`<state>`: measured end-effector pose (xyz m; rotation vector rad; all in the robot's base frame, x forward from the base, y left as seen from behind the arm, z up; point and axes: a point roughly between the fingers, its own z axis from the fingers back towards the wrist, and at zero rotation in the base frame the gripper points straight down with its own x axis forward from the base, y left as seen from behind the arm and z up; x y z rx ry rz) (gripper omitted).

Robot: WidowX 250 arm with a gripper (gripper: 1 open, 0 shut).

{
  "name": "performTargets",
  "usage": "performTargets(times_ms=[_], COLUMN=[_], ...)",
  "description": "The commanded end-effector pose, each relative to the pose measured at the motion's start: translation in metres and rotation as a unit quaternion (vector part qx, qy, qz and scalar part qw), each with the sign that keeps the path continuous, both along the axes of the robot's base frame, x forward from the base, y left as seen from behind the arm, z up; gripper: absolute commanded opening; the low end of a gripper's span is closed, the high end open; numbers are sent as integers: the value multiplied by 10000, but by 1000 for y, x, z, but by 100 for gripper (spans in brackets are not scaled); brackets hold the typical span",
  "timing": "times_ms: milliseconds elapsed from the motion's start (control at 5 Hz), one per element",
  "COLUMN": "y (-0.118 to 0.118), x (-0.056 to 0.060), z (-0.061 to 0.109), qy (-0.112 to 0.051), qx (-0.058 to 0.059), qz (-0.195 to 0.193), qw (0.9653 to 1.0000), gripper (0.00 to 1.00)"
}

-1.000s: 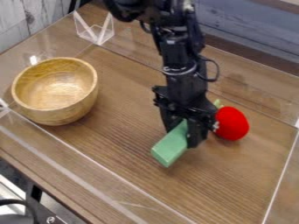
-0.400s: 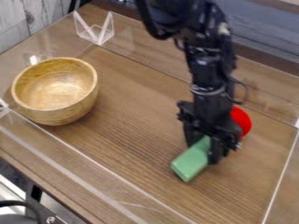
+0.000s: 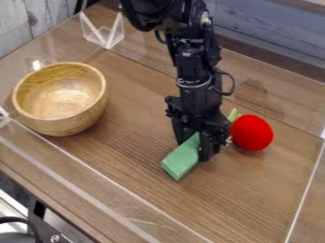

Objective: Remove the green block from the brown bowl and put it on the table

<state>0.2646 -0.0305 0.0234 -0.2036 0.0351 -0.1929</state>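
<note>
the counter (image 3: 102,176) is brown wood grain, edged by low clear walls. the brown bowl (image 3: 59,97) sits near its left edge. the green block (image 3: 183,159) touches the middle of the counter, tilted. a red strawberry toy (image 3: 250,133) lies toward the right edge.

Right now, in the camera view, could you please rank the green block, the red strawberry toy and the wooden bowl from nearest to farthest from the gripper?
1. The green block: clamped in the gripper, its low end toward the table.
2. The red strawberry toy: just to the gripper's right in the view.
3. The brown bowl: empty, far off at the left.
</note>
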Motion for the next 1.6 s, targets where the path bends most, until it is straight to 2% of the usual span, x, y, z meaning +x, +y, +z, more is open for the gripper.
performTargets(times_ms=[0, 400, 1400], y=[1, -3, -21], x=[4, 3, 0], z=[17, 23, 23], qy=[-263, -286, -248], qx=[-15, -58, -99], qz=[8, -22, -210], qw=[9997, 9996, 9994], gripper=[0, 0, 0])
